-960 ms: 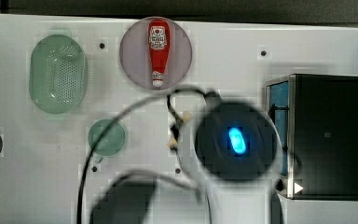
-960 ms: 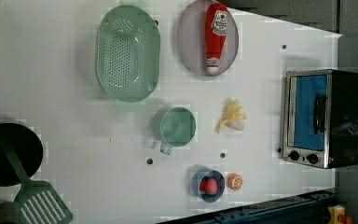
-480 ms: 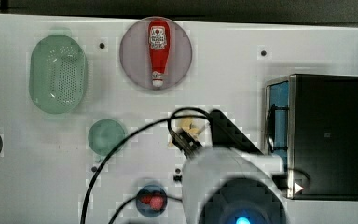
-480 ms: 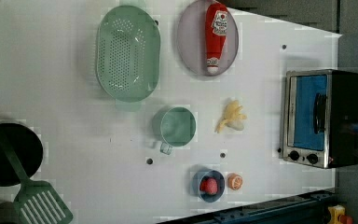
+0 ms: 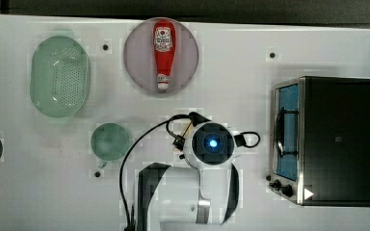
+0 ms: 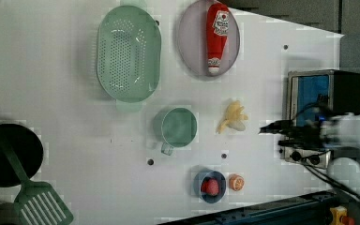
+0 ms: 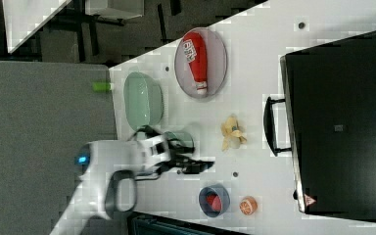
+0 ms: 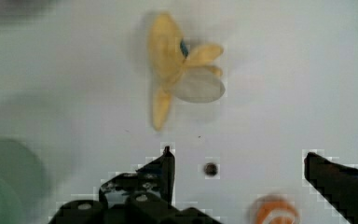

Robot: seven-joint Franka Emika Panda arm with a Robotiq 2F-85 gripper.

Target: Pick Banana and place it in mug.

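Observation:
The pale yellow banana [image 6: 233,117] lies on the white table, at the left view's right of the teal mug [image 6: 178,127]. The mug stands upright with nothing in it, also seen from above [image 5: 110,141]. My gripper [image 8: 240,161] is open, with its two dark fingers wide apart and nothing between them. The banana [image 8: 182,70] lies beyond the fingertips, untouched. In the left view the gripper [image 6: 265,130] hovers just to the right of the banana. In the right view the banana [image 7: 232,132] lies between the gripper [image 7: 208,165] and the oven. The arm's wrist [image 5: 213,143] is just right of the banana in the top view.
A green colander [image 5: 60,76] and a plate [image 5: 135,72] bearing a ketchup bottle [image 5: 162,53] sit at the far side. A toaster oven [image 5: 327,139] stands at the top view's right. A blue bowl [image 6: 209,186], an orange slice [image 6: 236,182], a black pan [image 6: 9,154] and a spatula [image 6: 42,206] lie near the front.
In the top view the arm swung toward the front edge and came back near the banana's spot. It has entered the left view from the right. Banana and mug have not moved.

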